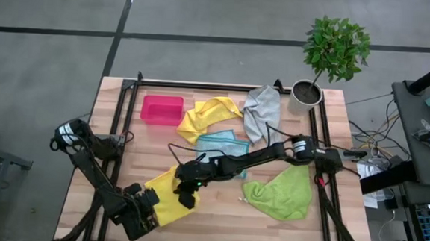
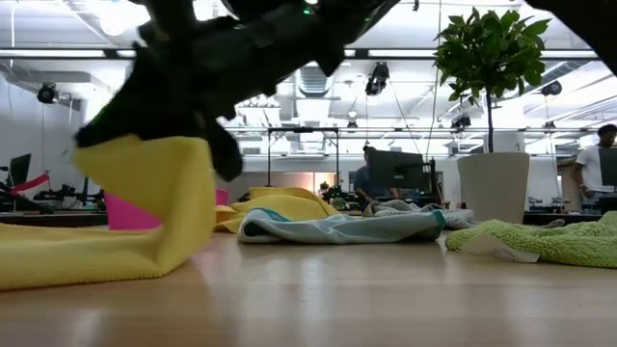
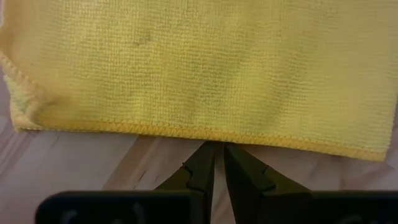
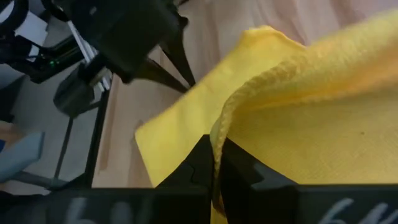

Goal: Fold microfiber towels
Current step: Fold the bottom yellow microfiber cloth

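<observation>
A yellow towel [image 1: 167, 198] lies near the table's front left, one side raised and curling over the rest [image 2: 145, 198]. My right gripper [image 1: 186, 195] reaches in from the right and is shut on the raised side. At the towel's left edge, my left gripper [image 3: 214, 149] points steeply down, with its fingers nearly together at the hem. A second yellow towel [image 1: 209, 116], a light blue one [image 1: 225, 145], a grey one [image 1: 262, 112] and a lime green one [image 1: 282, 190] lie crumpled on the table. My left gripper meets the towel's hemmed edge [image 3: 211, 138] with its fingertips, coming steeply from above, across the hem. That edge lies flat on the table; the tips themselves hide how much cloth is between them. My right gripper pinches the towel's hemmed edge [image 4: 219, 134] between its two fingers, slanting down from the table's right. The hem runs out from between the fingers, and the cloth is lifted there. It droops in a slack fold, with the rest on the table.
A pink bin [image 1: 162, 109] stands at the far left of the table and a potted plant [image 1: 308, 92] at the far right corner. Black rails [image 1: 121, 122] run along the table's sides. Bare wood [image 1: 224, 218] lies between the yellow and green towels.
</observation>
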Tool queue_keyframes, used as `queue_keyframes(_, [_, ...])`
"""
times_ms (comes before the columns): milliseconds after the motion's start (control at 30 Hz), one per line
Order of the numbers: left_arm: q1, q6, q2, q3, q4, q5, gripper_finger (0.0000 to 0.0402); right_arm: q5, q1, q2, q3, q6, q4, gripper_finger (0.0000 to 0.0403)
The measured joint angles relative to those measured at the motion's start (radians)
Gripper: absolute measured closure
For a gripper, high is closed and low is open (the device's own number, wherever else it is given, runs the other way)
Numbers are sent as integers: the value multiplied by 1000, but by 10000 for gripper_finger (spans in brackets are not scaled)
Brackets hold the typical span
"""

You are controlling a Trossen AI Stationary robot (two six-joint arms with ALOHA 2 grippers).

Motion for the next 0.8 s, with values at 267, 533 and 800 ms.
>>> queue_keyframes(267, [1, 0, 0, -1, 4, -4, 378, -60, 1, 136, 191, -17, -17, 394])
queue_keyframes(533, [1, -1, 1, -2, 12, -5, 378, -52, 0, 207, 280, -9, -12, 366])
queue_keyframes(800, [2, -2, 0, -2, 14, -5, 378, -52, 0, 228, 314, -18, 9, 285])
